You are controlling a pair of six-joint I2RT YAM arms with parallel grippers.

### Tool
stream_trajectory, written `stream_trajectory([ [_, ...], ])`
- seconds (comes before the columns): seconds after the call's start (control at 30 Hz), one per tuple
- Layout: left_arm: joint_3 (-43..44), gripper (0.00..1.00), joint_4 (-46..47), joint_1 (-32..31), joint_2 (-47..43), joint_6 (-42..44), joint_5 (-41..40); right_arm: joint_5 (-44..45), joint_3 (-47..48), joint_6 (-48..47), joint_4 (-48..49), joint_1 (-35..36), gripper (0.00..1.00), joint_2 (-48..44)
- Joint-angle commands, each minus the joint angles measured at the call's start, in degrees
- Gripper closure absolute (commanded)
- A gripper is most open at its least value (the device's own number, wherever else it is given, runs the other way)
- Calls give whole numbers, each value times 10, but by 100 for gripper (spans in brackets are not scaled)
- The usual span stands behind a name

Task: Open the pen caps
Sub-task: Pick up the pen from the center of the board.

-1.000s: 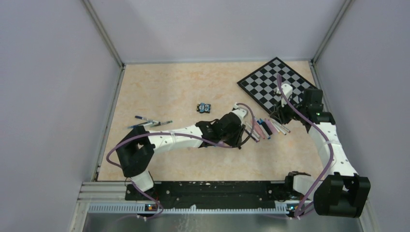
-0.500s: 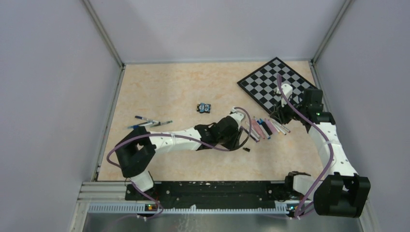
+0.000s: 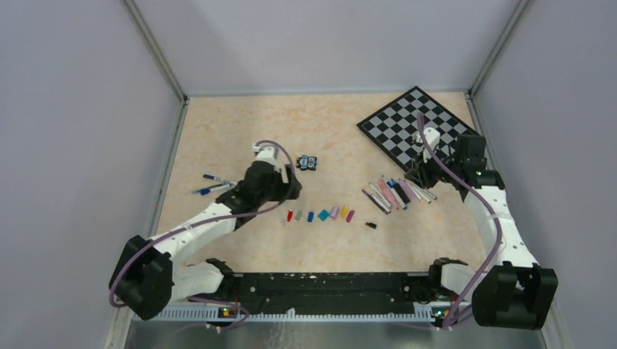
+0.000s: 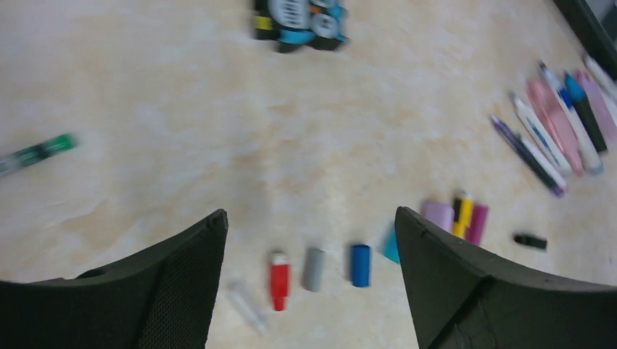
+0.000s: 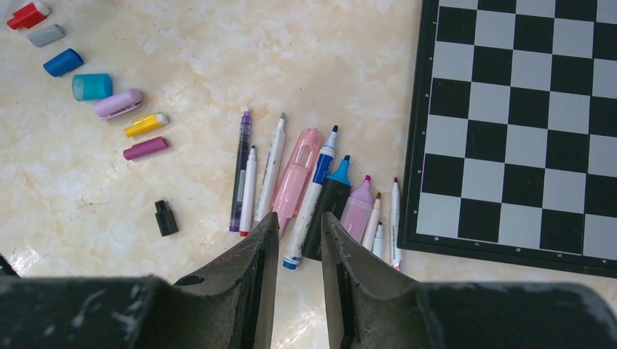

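Caps [image 3: 320, 215] off, lying in a row mid-desk [image 3: 240, 131]: red, grey, blue, teal, pink, yellow, magenta. Black cap [image 3: 370, 225] apart from the row, nearer the pens [image 3: 396, 193]. Pens fanned side by side, just beside the chessboard [image 3: 415, 123]. Left hand [image 3: 285, 190] raised near the row's red end, fingers wide apart, empty. Right hand [image 3: 420, 173] over the pens, fingers nearly together, narrow gap, nothing in it. Toy block [image 3: 308, 162] beyond the row.

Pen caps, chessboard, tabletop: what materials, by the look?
Pen caps: likely moulded plastic; solid colours, smooth, soft sheen.
Chessboard: flat rigid board with a thin dark rim and matt printed squares; card or plastic, can't tell.
Table: probably marble-pattern laminate; veined beige print, faint glare.
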Motion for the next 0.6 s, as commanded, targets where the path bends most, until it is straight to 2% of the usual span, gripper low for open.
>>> stream_trajectory([
  [0.0, -50, 8, 21, 109, -75, -46, 5, -22, -1, -1, 13, -3, 73, -16],
  [0.03, -54, 3, 11, 129, -83, -64, -13, -22, 0, -2, 12, -2, 73, -16],
  [0.07, -54, 2, -5, 144, -88, -88, -37, -22, 0, -2, 12, -2, 73, -16],
  [0.23, -4, 3, -106, 208, -56, -192, -87, -24, 0, -3, 11, -2, 73, -16],
  [0.37, 62, 6, -220, 250, 23, -291, -94, -24, 0, -3, 11, -2, 73, -17],
  [0.43, 97, 8, -254, 264, 73, -308, -91, -24, 0, -3, 10, -2, 73, -17],
  [0.57, 149, 19, -292, 284, 137, -338, -99, -24, 0, -4, 10, -2, 73, -18],
])
